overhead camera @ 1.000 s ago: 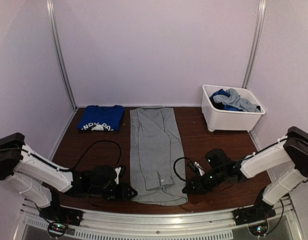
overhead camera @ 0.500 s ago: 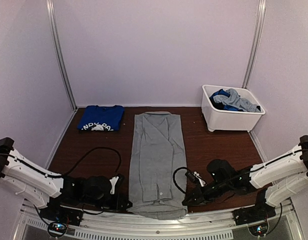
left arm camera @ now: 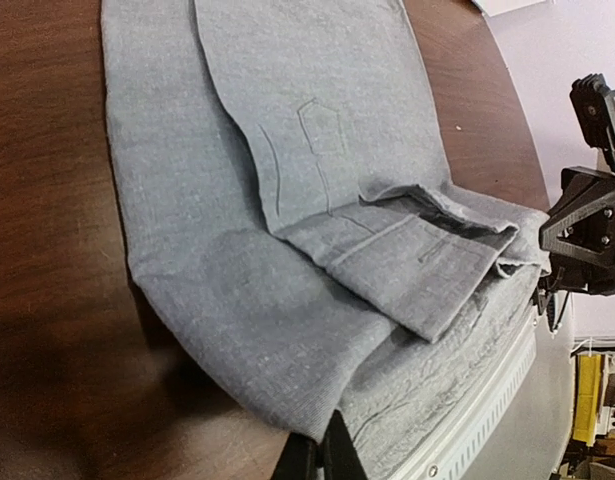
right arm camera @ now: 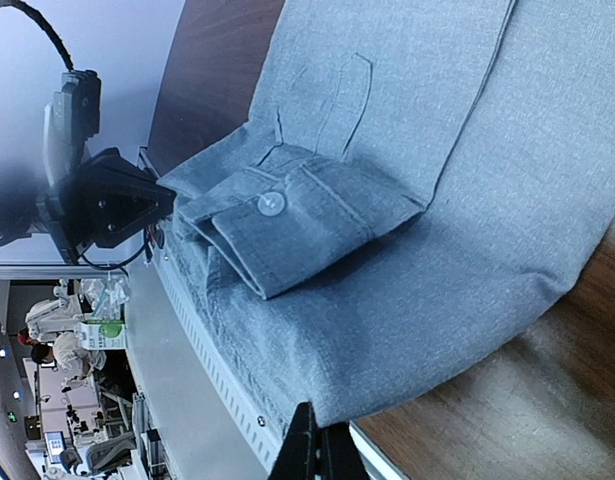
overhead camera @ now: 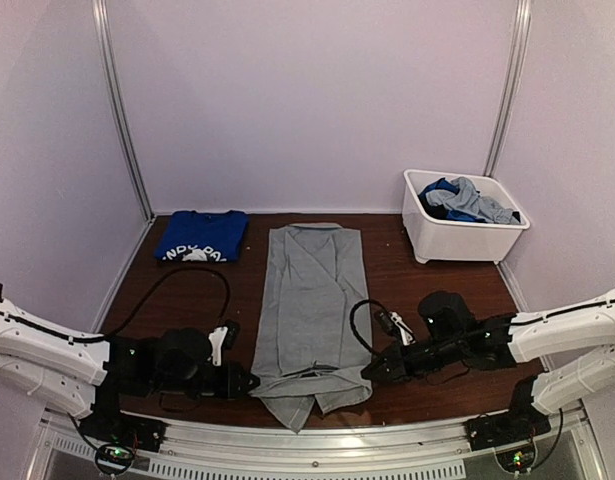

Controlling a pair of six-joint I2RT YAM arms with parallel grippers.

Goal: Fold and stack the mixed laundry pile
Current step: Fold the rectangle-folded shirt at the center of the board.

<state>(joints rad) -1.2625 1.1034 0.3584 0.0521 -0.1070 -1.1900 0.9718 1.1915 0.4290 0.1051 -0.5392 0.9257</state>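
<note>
Near hem of grey shirt (overhead camera: pixel 312 300) has risen; left end effector (overhead camera: pixel 249 381) and right end effector (overhead camera: pixel 369 372) clamp its corners, length running away.

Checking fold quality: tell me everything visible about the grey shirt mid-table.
The grey shirt is light-grey woven cloth, folded into a long strip lying lengthwise on the brown table, collar end far. Its near hem is bunched and wrinkled, pinched at each corner by the left gripper and right gripper. A white-buttoned cuff lies on top.
</note>
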